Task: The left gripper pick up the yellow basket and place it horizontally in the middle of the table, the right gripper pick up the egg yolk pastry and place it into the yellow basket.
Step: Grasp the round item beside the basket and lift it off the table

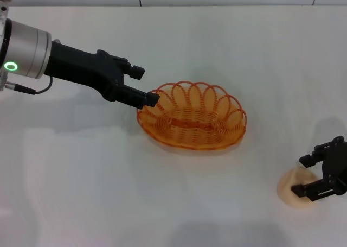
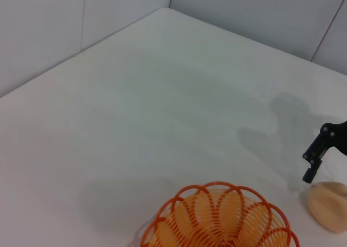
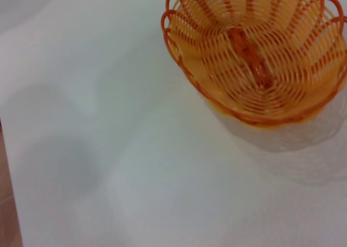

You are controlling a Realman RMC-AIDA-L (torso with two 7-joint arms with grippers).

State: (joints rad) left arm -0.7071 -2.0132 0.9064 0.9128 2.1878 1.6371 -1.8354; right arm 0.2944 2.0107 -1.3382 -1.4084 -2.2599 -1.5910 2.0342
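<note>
Basket (image 1: 192, 116) sits lengthwise mid-surface (image 1: 81, 176), ready to receive. Left gripper (image 1: 142, 86) is at its rim, jaws apart, holding nothing. Right gripper (image 1: 309, 175) straddles the pastry (image 1: 290, 190) near the right edge, jaws apart, lining up a grab.

I see the table (image 1: 81, 171), white, carrying two things: the basket (image 1: 191, 115) sitting upright near the middle, and the pastry (image 1: 295, 188) lying well apart at the near right edge.
</note>
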